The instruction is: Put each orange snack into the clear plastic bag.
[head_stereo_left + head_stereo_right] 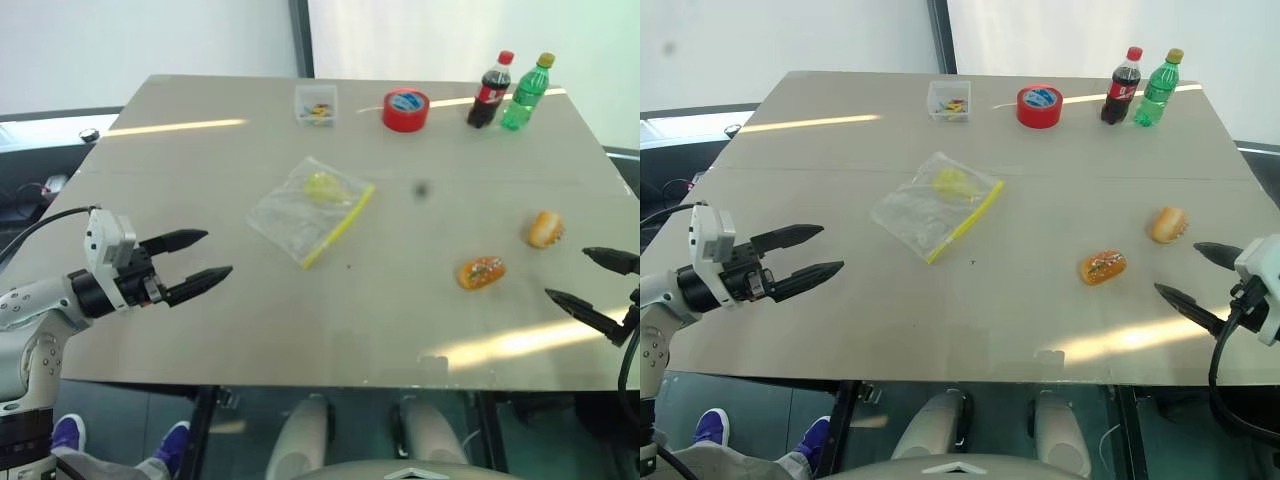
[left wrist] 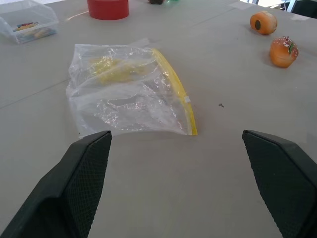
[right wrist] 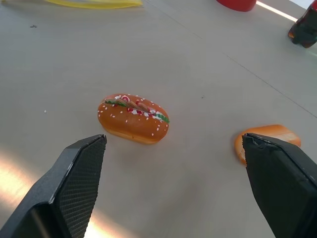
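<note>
The clear plastic bag [image 1: 308, 210] lies flat mid-table, its yellow seal strip toward the right, with something yellow inside. A deep orange speckled snack [image 1: 481, 272] rests on the table at the right. A paler orange snack [image 1: 545, 228] sits just beyond it. My left gripper [image 1: 218, 254] hovers open and empty over the table's left side, pointing at the bag [image 2: 129, 89] a short way off. My right gripper [image 1: 566, 272] is open and empty at the right edge. The speckled snack [image 3: 133, 119] lies just ahead of its fingers, and the paler one [image 3: 270, 136] is partly behind one finger.
Along the far edge stand a small clear box [image 1: 316, 104] of coloured bits, a red tape roll [image 1: 406, 109], a cola bottle [image 1: 490, 90] and a green bottle [image 1: 527, 92]. The table's front edge [image 1: 330, 380] runs a good way nearer me than both grippers.
</note>
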